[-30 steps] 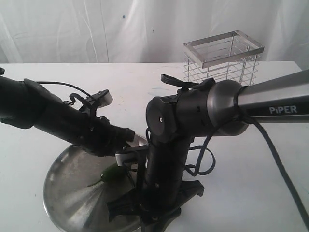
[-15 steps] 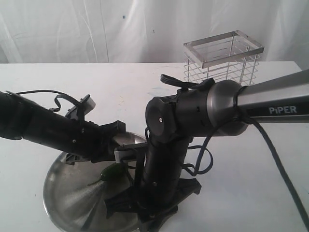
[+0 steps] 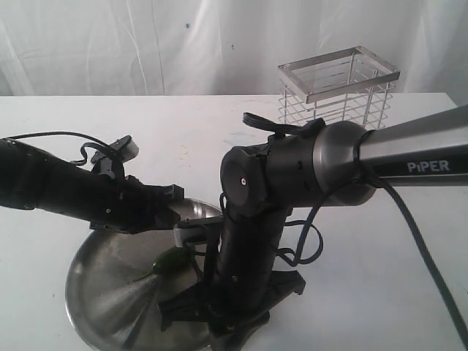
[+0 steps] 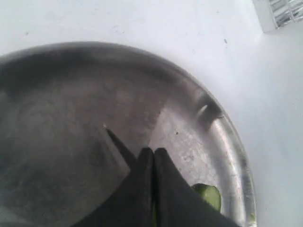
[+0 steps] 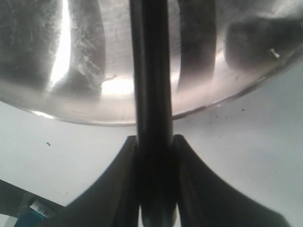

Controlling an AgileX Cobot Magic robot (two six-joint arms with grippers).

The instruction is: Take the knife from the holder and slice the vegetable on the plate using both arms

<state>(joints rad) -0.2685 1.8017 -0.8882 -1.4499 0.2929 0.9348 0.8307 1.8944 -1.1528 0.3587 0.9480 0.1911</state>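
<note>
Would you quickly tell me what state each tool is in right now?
The left tool is closed, fingers together.
The right tool is closed on the knife.

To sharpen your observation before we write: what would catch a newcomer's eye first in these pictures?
The thick black arm lettered PiPER fills the foreground, bent over the steel plate, right claw clamping the black knife. The left claw is shut over the plate beside a green chilli. A shiny wire holder stands behind.
</note>
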